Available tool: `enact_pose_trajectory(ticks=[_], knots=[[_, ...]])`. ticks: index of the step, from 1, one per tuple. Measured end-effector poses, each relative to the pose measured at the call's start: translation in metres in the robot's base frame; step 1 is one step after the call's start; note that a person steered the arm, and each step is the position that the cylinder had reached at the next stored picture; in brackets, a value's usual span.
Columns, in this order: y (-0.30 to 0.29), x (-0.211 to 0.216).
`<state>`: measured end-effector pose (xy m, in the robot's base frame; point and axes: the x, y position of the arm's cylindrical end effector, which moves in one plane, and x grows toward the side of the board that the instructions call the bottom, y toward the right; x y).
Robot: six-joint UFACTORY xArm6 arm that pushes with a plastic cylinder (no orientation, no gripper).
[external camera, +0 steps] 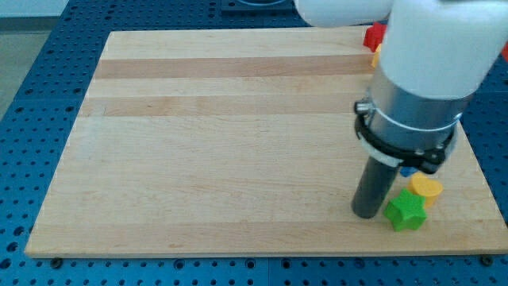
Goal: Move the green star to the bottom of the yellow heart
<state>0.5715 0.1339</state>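
The green star (406, 211) lies near the board's bottom right corner. The yellow heart (427, 187) sits just up and to the right of it, touching or nearly touching. My tip (367, 213) rests on the board right next to the star's left side. A small bit of a blue block (406, 171) shows above the star, mostly hidden behind the rod. The arm's white and grey body covers the view's upper right.
A red block (374, 36) and a sliver of a yellow block (375, 59) show at the board's top right, partly hidden by the arm. The wooden board (222, 143) lies on a blue perforated table (40, 95).
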Motion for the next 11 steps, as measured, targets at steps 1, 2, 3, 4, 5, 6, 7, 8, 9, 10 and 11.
enact_pose_trajectory(ticks=[1,2,3,4,5,6,7,8,9,10,11], knots=[[0.023,0.002],[0.026,0.015],[0.032,0.022],[0.043,0.023],[0.044,0.023],[0.047,0.023],[0.048,0.023],[0.054,0.023],[0.056,0.023],[0.055,0.023],[0.015,0.017]])
